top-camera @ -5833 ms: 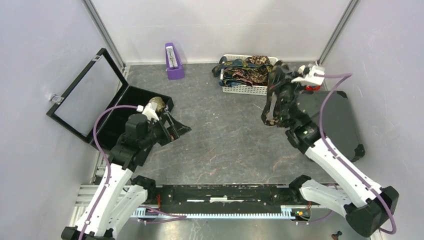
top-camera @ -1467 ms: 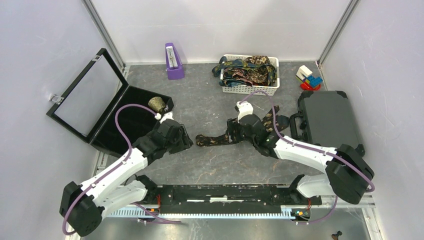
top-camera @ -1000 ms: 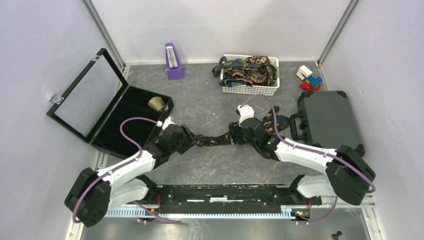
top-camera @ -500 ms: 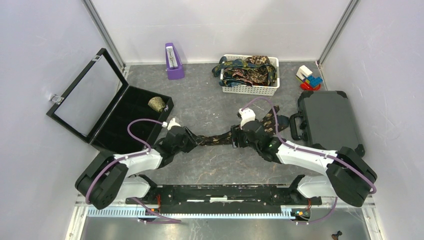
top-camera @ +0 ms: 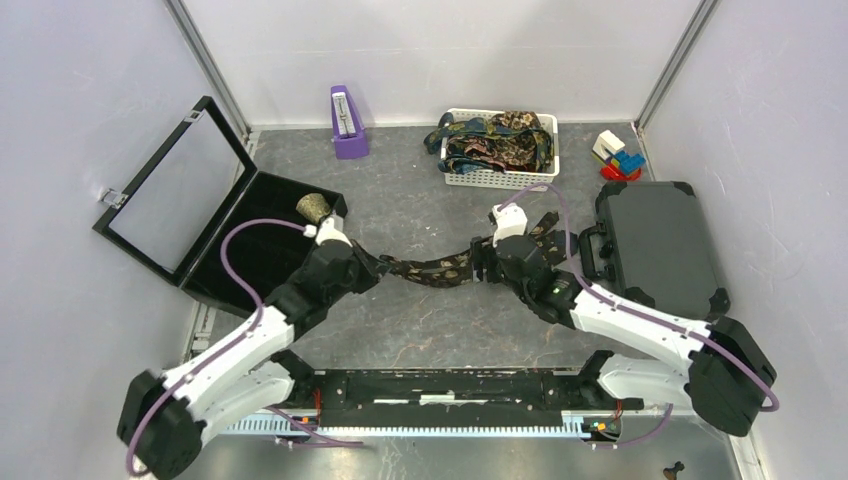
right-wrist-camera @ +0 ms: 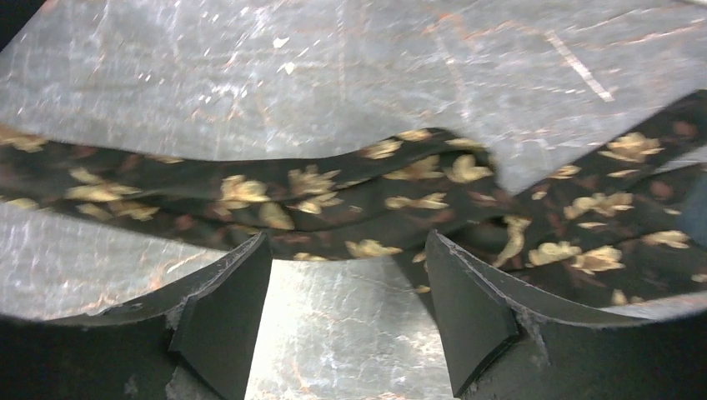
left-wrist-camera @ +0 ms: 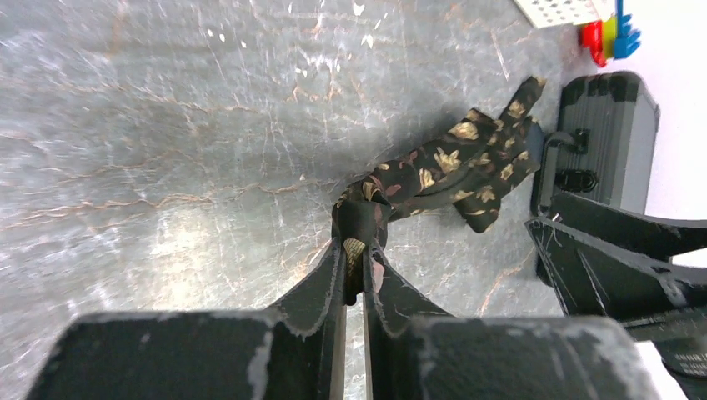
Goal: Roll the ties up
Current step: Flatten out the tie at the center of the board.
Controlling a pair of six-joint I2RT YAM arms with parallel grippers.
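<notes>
- tie (top-camera: 432, 268): dark brown-black with a gold floral print, strung across mid-table between the two grippers; far end doubled over, just beside the case (top-camera: 655, 240) handle
- left gripper (left-wrist-camera: 354, 271): pinched tight on the tie's near end, fabric bunched between the fingers
- right gripper (right-wrist-camera: 346, 250): jaws spread wide, one either side of the tie's mid-section, gripping nothing; can't tell if it touches the fabric
- other ties (top-camera: 490, 148): heaped in the white basket (top-camera: 500, 181) at the back

One loose tie (top-camera: 432, 268), a heap of ties (top-camera: 495, 140) in one basket (top-camera: 500, 181), two black cases (top-camera: 655, 240) (top-camera: 240, 245), one purple metronome (top-camera: 346, 122).
</notes>
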